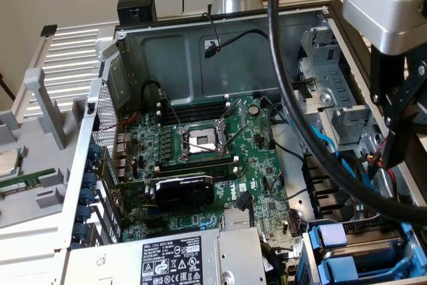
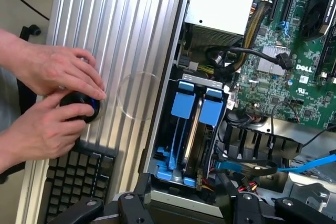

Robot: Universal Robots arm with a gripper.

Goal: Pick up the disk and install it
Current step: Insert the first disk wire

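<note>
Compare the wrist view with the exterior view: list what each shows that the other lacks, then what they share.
Wrist view: a person's hands on a dark knob, beside a keyboard.
Exterior view: the bare processor socket, and a square silver chip lying outside the case at the exterior view's left.
Both: the green motherboard, the blue-railed drive trays and the open gripper.

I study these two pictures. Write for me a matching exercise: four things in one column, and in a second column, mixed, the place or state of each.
A. black round knob
B. two blue plastic tray handles
C. square silver metal processor socket
D. black robot hand

1. in the middle of the green circuit board
2. under a person's fingers
3. open, holding nothing
4. side by side in the metal drive bay

Pairs: A-2, B-4, C-1, D-3
</note>
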